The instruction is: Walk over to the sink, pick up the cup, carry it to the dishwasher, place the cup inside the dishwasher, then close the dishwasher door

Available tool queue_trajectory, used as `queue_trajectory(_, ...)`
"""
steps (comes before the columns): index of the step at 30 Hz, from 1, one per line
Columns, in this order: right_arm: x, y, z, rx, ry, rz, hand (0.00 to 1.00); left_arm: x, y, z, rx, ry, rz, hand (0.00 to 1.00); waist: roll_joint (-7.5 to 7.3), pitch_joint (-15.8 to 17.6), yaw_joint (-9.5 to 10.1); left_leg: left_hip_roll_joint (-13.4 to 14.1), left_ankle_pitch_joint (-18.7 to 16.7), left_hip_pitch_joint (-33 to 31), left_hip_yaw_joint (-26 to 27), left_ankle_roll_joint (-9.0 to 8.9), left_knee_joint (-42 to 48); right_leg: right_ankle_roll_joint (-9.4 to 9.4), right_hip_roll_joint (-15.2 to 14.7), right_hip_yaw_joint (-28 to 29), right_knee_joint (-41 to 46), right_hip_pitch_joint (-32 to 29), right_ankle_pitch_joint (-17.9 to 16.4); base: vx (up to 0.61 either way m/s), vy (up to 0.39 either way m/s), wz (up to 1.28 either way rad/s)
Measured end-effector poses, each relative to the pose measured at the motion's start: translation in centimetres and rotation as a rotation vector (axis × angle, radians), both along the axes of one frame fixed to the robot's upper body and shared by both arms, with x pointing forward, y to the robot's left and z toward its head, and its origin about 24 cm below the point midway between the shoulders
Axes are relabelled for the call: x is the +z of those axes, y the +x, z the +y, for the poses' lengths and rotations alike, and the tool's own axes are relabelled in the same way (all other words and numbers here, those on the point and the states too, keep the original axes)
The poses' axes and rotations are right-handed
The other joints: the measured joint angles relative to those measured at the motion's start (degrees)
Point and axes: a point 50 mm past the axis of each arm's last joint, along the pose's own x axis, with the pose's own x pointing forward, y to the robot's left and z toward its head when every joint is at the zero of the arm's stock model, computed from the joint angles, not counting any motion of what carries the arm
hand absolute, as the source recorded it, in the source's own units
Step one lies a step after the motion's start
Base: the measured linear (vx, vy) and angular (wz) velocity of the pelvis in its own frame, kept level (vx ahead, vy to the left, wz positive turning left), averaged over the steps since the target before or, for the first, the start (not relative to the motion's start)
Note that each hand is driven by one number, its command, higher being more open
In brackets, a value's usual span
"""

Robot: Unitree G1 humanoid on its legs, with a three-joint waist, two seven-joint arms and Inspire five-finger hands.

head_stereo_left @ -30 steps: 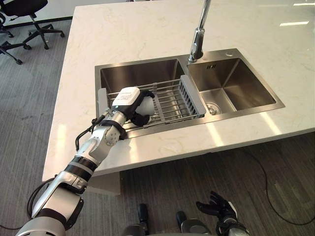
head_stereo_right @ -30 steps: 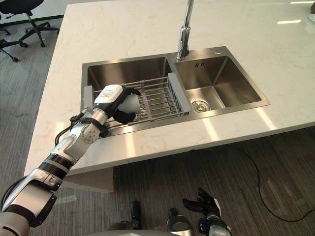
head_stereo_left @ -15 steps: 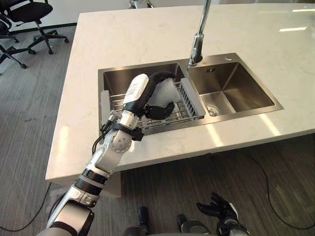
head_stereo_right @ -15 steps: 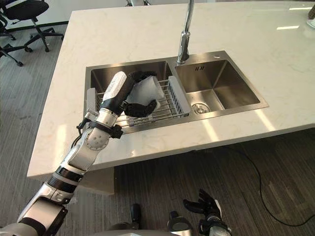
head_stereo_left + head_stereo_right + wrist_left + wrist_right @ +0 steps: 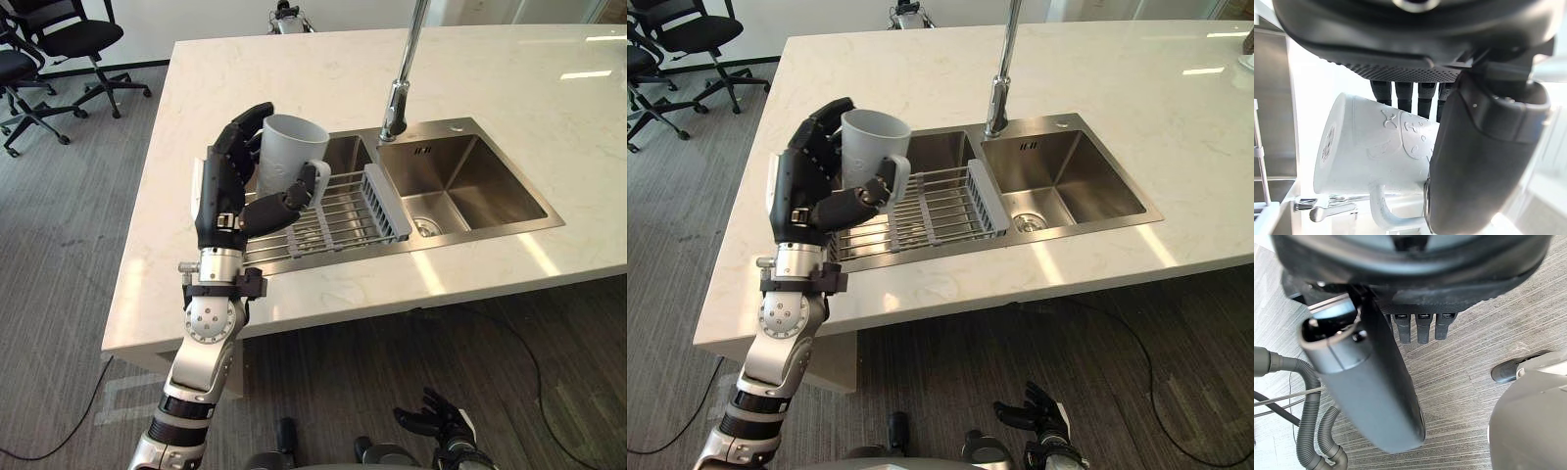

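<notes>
A pale grey cup (image 5: 290, 152) with a side handle is upright in the air above the sink's left basin (image 5: 338, 157), mouth up. My left hand (image 5: 223, 191) is shut on it, fingers behind its wall and thumb across the front by the handle; the left wrist view shows the cup (image 5: 1366, 147) between fingers and thumb (image 5: 1479, 161). My right hand (image 5: 441, 423) hangs low over the floor with relaxed, straight fingers (image 5: 1418, 328).
A wire drying rack (image 5: 333, 211) spans the left basin. The tall tap (image 5: 402, 78) stands behind the divider, beside the right basin (image 5: 460, 181). The pale marble counter (image 5: 294, 69) surrounds the sink. Office chairs (image 5: 49, 39) stand at the far left on grey floor.
My left hand has lifted the cup from the rack, turning it upright above the left basin. The camera has shifted too. The right hand has stayed low.
</notes>
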Motion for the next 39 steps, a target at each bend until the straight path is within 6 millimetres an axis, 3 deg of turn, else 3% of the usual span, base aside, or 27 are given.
queue_trajectory(7,-0.2,-1.0,-0.1,-0.017,0.002,0.024,0.90,-1.9,-2.0,0.9,0.009,-0.057,0.067,0.30,-0.07,-1.61,1.23,0.13,-0.31,0.07,1.15,0.11,0.01,0.14,0.07,1.16,0.02,-0.39,0.08,-0.01,-0.027,-0.08)
queue_trajectory(12,-0.1,-0.6,0.0,-0.015,0.003,0.012,0.90,-1.7,-3.3,0.8,-0.012,-0.083,0.058,0.30,-0.20,-1.73,2.36,0.37,-0.82,-0.42,3.47,0.49,0.30,1.05,0.16,3.61,0.08,-1.79,0.70,-0.02,-0.025,-0.25)
queue_trajectory(16,0.2,0.3,0.8,-0.021,0.016,-0.027,0.90,-1.1,-3.7,0.3,-0.035,-0.111,0.026,0.30,-0.47,-1.74,3.16,2.19,-4.51,-6.78,5.53,1.17,8.94,3.26,0.97,5.47,1.51,-5.58,3.00,-0.03,-0.001,-0.29)
queue_trajectory(18,0.5,1.1,1.3,-0.026,0.021,-0.058,0.90,-0.7,-3.9,0.1,-0.039,-0.127,0.006,0.30,-0.38,-1.67,3.21,4.28,-6.85,-9.56,6.14,1.67,14.21,5.85,2.24,3.24,2.00,-6.83,5.13,-0.08,0.017,-0.27)
queue_trajectory(19,0.6,1.3,1.3,-0.027,0.018,-0.063,0.90,-0.6,-3.9,0.1,-0.039,-0.131,0.001,0.30,0.15,-1.67,3.49,5.20,-7.12,-9.98,6.61,2.22,14.41,6.72,2.56,2.66,2.27,-6.75,4.86,-0.14,0.013,-0.29)
queue_trajectory(20,0.8,1.8,1.3,-0.029,0.013,-0.077,0.90,-0.6,-4.0,0.3,-0.030,-0.137,-0.006,0.30,0.27,-1.35,4.24,5.76,-7.39,-9.51,7.22,2.69,14.86,6.63,2.25,-0.43,16.22,-8.91,-1.03,-0.11,0.009,-0.18)
queue_trajectory(21,0.8,1.5,1.2,-0.033,0.012,-0.072,0.90,-0.7,-4.0,0.4,-0.023,-0.142,-0.002,0.30,0.64,-1.19,4.60,5.73,-7.37,-8.93,7.26,2.75,15.04,7.57,1.57,-1.15,22.53,-8.66,-3.54,-0.07,-0.007,-0.11)
queue_trajectory(23,0.8,1.5,1.2,-0.033,0.011,-0.075,0.90,-0.7,-4.3,0.6,-0.002,-0.160,-0.011,0.30,0.36,-1.57,5.98,5.66,-6.99,-9.54,7.18,2.81,15.58,9.40,0.65,-1.59,28.13,-6.50,-5.73,-0.08,-0.049,0.03)
queue_trajectory(24,0.8,1.5,1.2,-0.033,0.012,-0.078,0.90,-0.7,-4.4,1.0,0.016,-0.166,-0.018,0.30,0.25,-2.30,6.64,5.32,-6.15,-11.39,6.90,2.55,15.79,9.43,0.49,-1.37,27.04,-5.00,-6.05,-0.14,-0.088,0.09)
queue_trajectory(25,0.9,1.6,1.2,-0.035,0.011,-0.080,0.90,-0.7,-4.4,1.1,0.025,-0.167,-0.022,0.30,-0.37,-2.70,6.93,4.89,-5.48,-12.35,6.78,2.42,15.76,8.80,0.25,-1.31,25.08,-4.20,-6.11,-0.16,-0.112,0.10)
queue_trajectory(26,1.1,2.1,1.0,-0.047,0.013,-0.098,0.90,-0.6,-4.4,1.2,0.034,-0.174,-0.025,0.30,-0.21,-2.67,7.82,4.55,-3.48,-14.43,6.75,1.45,15.88,5.76,-0.13,-1.44,19.66,-2.99,-8.32,-0.18,-0.131,0.16)
queue_trajectory(29,1.6,3.4,0.7,-0.050,0.010,-0.134,0.90,-0.8,-4.4,0.5,0.014,-0.203,-0.014,0.30,1.76,-1.90,7.30,5.23,0.50,-18.80,3.71,0.06,15.86,0.53,1.74,-1.61,10.85,-1.14,-11.23,-0.20,-0.154,0.34)
queue_trajectory(30,1.6,3.5,0.5,-0.051,0.006,-0.134,0.90,-0.9,-4.4,0.3,0.009,-0.212,-0.007,0.30,2.56,-1.40,7.08,5.92,1.32,-18.84,2.75,-0.31,15.76,0.41,2.77,-1.72,10.07,-0.41,-11.23,-0.28,-0.198,0.54)
queue_trajectory(31,1.6,3.3,0.3,-0.054,0.002,-0.129,0.90,-1.2,-4.6,-0.3,-0.013,-0.223,0.007,0.30,3.94,-0.97,6.65,6.99,3.36,-18.64,1.05,-1.35,14.96,-1.11,5.01,-2.54,10.19,-0.03,-10.31,-0.33,-0.175,0.57)
queue_trajectory(32,1.5,3.2,0.3,-0.071,0.008,-0.129,0.90,-1.2,-4.8,-0.7,-0.038,-0.222,0.010,0.30,4.00,-0.84,6.16,7.31,7.29,-17.82,-1.10,-3.03,11.67,-2.98,5.54,-4.89,10.94,-0.49,-9.69,-0.35,-0.169,0.58)
queue_trajectory(33,1.6,3.1,0.2,-0.080,0.005,-0.130,0.90,-1.0,-4.8,-0.9,-0.050,-0.220,0.002,0.30,3.08,-0.47,5.89,7.33,6.85,-17.99,-1.36,-3.56,11.98,-4.82,5.22,-6.54,10.80,-0.72,-9.94,-0.38,-0.198,0.38)
queue_trajectory(34,1.8,3.1,-0.2,-0.096,-0.008,-0.141,0.90,-0.5,-5.1,-1.2,-0.069,-0.229,-0.023,0.30,2.93,-0.45,6.23,7.29,0.82,-19.42,-0.43,-1.59,20.11,-5.50,4.24,-9.90,10.56,-1.87,-10.00,-0.28,-0.169,0.09)
queue_trajectory(35,1.9,3.1,-0.4,-0.102,-0.019,-0.148,0.90,-0.2,-5.2,-1.2,-0.077,-0.230,-0.036,0.30,2.84,-0.45,6.26,7.30,-2.25,-19.59,0.39,-1.00,23.84,-5.36,3.74,-10.60,10.58,-2.27,-9.90,-0.28,-0.159,0.03)
queue_trajectory(36,2.2,2.9,-0.8,-0.109,-0.031,-0.157,0.90,0.1,-5.3,-1.2,-0.089,-0.228,-0.056,0.30,2.85,-0.44,5.61,7.67,-7.67,-18.80,2.43,-0.43,29.79,-5.29,2.97,-11.86,10.27,-2.51,-8.61,-0.20,-0.049,0.10)
queue_trajectory(38,2.2,1.7,-1.0,-0.116,-0.040,-0.147,0.90,0.3,-5.2,-1.9,-0.131,-0.223,-0.065,0.30,2.34,-0.86,4.99,9.11,-13.44,-14.41,5.09,-0.11,35.26,-5.67,1.49,-14.59,10.20,-2.72,-5.75,-0.20,0.007,0.25)
queue_trajectory(39,2.1,1.3,-1.0,-0.120,-0.039,-0.139,0.90,0.3,-5.2,-2.1,-0.143,-0.223,-0.065,0.30,2.09,-1.30,4.63,9.36,-14.57,-12.79,5.35,-0.46,35.35,-5.56,1.00,-14.94,9.90,-2.72,-5.69,-0.12,0.046,0.35)
